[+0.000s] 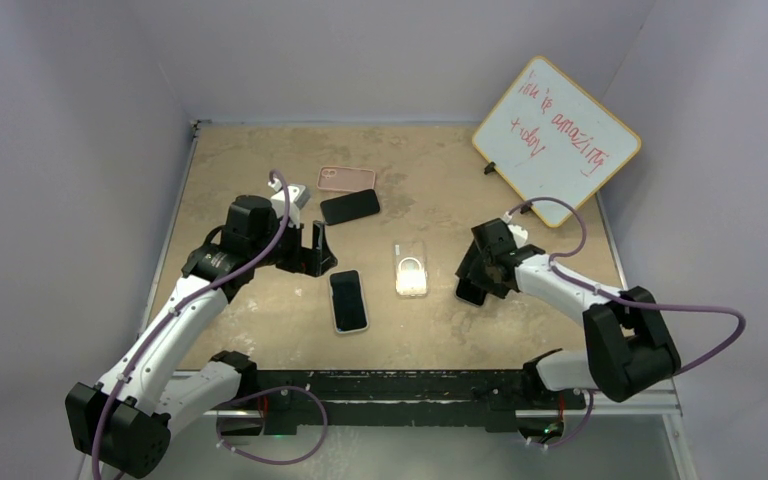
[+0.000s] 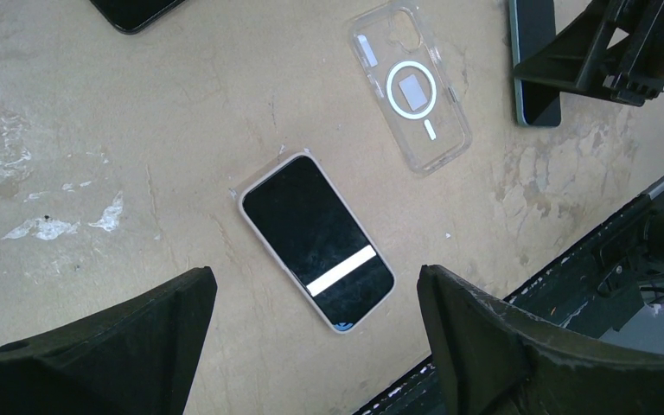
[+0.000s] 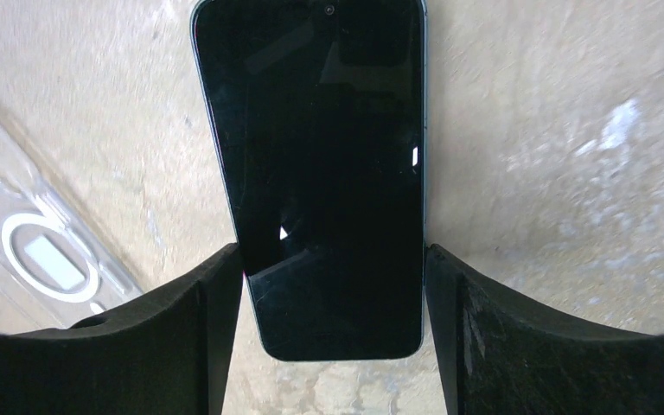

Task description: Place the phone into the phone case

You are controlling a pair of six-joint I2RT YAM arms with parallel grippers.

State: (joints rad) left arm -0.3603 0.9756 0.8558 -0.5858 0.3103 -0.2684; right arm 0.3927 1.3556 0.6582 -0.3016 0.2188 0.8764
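Observation:
My right gripper (image 1: 476, 281) is shut on a dark bare phone (image 3: 320, 164), its fingers pressing both long edges near the phone's lower end, low over the table. A clear phone case (image 1: 410, 268) with a white ring lies flat just left of it, and also shows in the right wrist view (image 3: 35, 251) and the left wrist view (image 2: 411, 86). My left gripper (image 1: 318, 252) is open and empty, hovering above a phone in a white case (image 2: 316, 242) that lies screen up, also in the top view (image 1: 348, 300).
A black phone (image 1: 350, 207) and a pink case (image 1: 347, 179) lie at the back of the table. A whiteboard (image 1: 557, 140) leans at the back right. The table's black front rail (image 1: 410, 385) runs close in front of the cased phone.

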